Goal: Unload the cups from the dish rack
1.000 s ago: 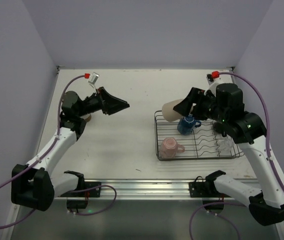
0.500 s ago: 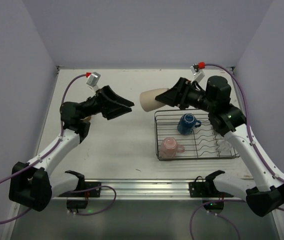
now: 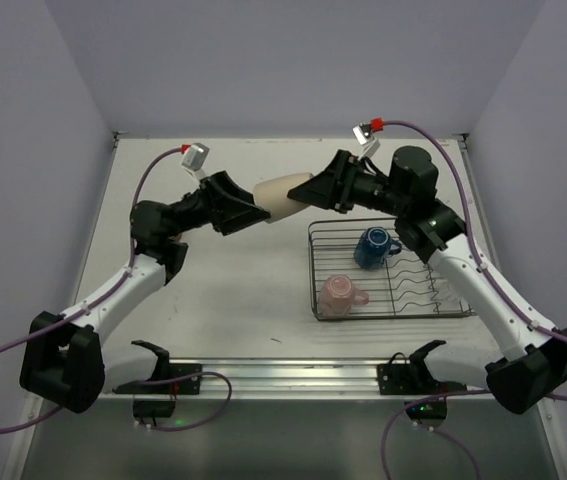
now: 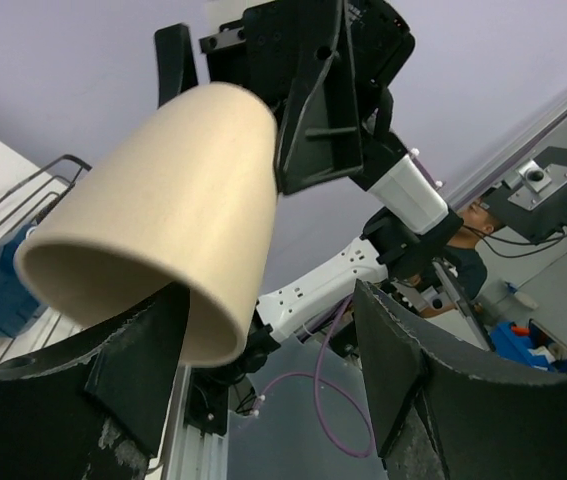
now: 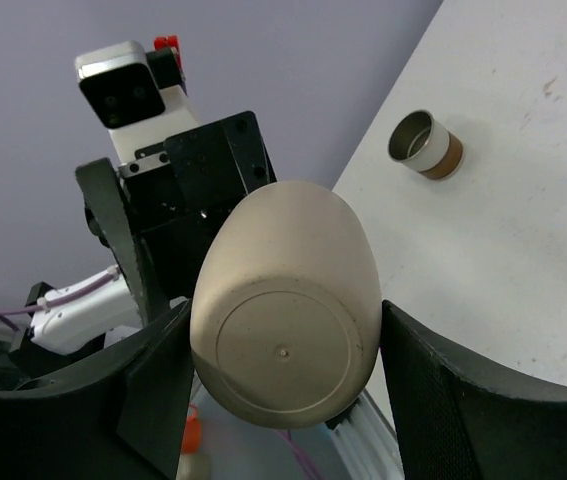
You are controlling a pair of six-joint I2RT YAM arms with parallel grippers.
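Cup (image 3: 281,196) lies horizontal (mouth toward left tool (image 3: 255,212)).

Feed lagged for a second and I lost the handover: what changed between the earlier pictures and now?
The right claw carried the beige cup from above the dish rack leftward to mid-table, gripping it throughout. The left claw, open, swung right to meet it; the cup's mouth now sits by its fingers, not yet gripped. The blue cup and pink cup stayed in the rack.
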